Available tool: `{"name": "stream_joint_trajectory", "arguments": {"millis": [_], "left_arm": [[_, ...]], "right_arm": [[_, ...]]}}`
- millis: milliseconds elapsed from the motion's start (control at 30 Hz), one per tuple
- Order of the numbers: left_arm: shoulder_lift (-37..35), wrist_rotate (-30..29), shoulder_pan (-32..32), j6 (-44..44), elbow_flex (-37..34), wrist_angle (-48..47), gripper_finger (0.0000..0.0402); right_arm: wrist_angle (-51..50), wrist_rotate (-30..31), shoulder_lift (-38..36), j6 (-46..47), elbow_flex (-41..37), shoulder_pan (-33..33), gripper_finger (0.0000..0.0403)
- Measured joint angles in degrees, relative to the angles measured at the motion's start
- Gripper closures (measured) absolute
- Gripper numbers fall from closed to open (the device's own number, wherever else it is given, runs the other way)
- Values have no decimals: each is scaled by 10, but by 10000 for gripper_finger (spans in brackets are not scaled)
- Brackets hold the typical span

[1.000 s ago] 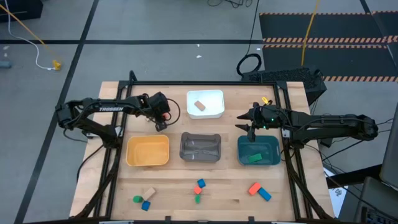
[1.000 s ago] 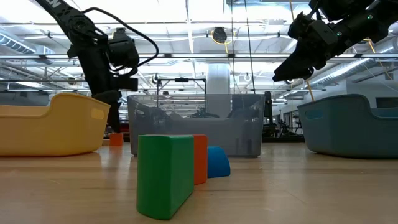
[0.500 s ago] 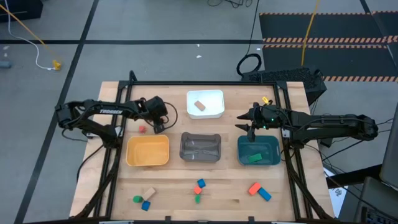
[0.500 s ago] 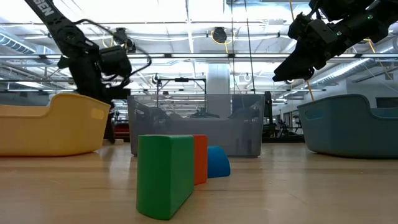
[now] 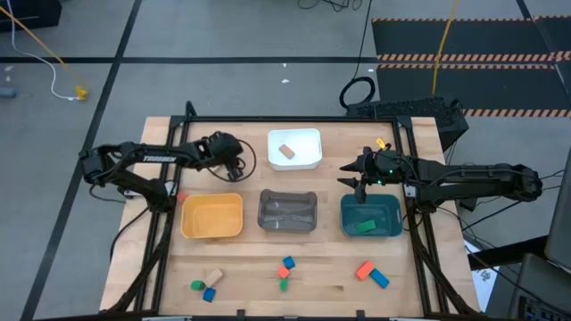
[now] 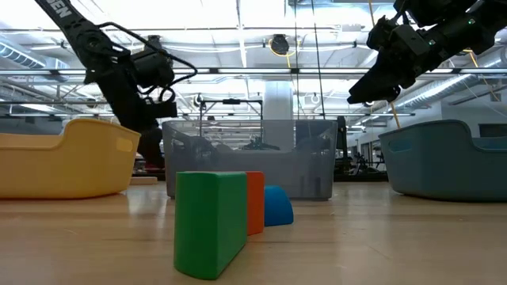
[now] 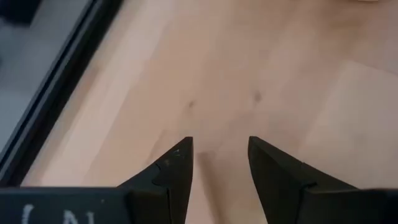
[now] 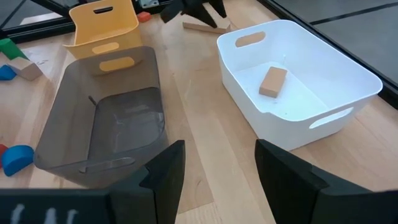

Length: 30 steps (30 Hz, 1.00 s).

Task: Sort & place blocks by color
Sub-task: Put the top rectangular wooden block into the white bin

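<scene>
Where checked from above, two arms found over the table's far half.

Left gripper (image 5: 235, 166): hovers above bare wood just beside the white tray (image 5: 294, 134), beyond the yellow tray (image 5: 211, 217). Fingers (image 7: 177, 168) apart with a clear gap, gripping nothing. Lettering "TROSSEN" (image 5: 159, 158) legible in white on the arm; no other writing legible.

Right gripper (image 5: 354, 181): raised above the far corner of the teal tray (image 5: 393, 214), between it and the white tray. Fingers (image 8: 168, 168) part open, empty.

Blocks, by location:
- Tan block (image 5: 286, 151) lying inside the white tray.
- Green block (image 5: 364, 226) lying inside the teal tray.
- Red-orange block (image 8: 144, 17) on the table beyond the yellow tray, near the left gripper.
- Grey tray (image 5: 287, 212) and yellow tray holding no blocks.
- Near edge, left group: green cylinder (image 5: 196, 285), tan piece (image 5: 213, 275), blue piece (image 5: 210, 293), close together.
- Near edge, centre: blue (image 5: 288, 263), orange (image 5: 283, 272) and green (image 5: 284, 285), clustered.
- Near edge, right: red-orange cuboid (image 5: 364, 270) touching blue cuboid (image 5: 380, 279).
</scene>
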Motion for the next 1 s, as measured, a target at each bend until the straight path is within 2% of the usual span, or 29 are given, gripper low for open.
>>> {"name": "stream_joint_trajectory", "arguments": {"millis": [267, 433, 767, 1000], "left_arm": [[0, -5, 73, -134, 0, -90, 245], [-1, 54, 104, -136, 0, -95, 245], [0, 57, 105, -136, 0, -85, 245], [0, 90, 98, -137, 0, -71, 245]], "right_arm": [[0, 0, 0, -6, 0, 0, 218], [0, 0, 0, -5, 0, 0, 218], [0, 0, 0, 16, 0, 0, 218], [0, 0, 0, 24, 0, 0, 218]]}}
